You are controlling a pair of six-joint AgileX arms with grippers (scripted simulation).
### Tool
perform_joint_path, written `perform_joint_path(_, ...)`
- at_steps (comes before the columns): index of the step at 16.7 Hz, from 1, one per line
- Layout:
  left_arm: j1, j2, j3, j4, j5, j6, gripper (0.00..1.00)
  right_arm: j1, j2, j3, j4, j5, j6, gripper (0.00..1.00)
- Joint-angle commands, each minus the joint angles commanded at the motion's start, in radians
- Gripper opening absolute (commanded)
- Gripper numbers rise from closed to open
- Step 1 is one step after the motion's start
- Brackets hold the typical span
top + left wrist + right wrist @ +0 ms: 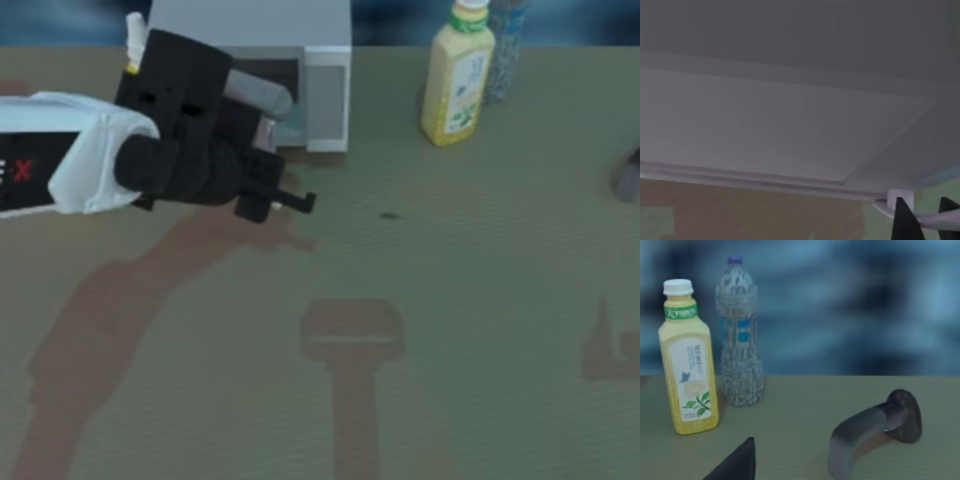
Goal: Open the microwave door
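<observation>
Because the microwave door [790, 130] must swing out, the left gripper [285, 200] sits near the microwave [300, 70]; its grip cannot be told.

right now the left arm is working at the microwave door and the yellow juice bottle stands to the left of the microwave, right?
Not quite. The left arm is at the microwave door, its left gripper in front of the microwave, but the yellow juice bottle stands to the microwave's right, not its left, beside a clear water bottle. The top view shows this.
</observation>
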Motion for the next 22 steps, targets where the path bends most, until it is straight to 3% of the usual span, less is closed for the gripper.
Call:
perform_joint_path(13,0.0,0.0,0.0,0.0,0.0,0.0,0.0,0.0,0.0,0.0,0.0,0.0,0.0,1.0)
perform_joint_path(22,0.028,-0.025,-0.03,-0.001,0.057,0.066,0.0,0.0,0.0,0.0,0.0,0.0,0.0,1.0)
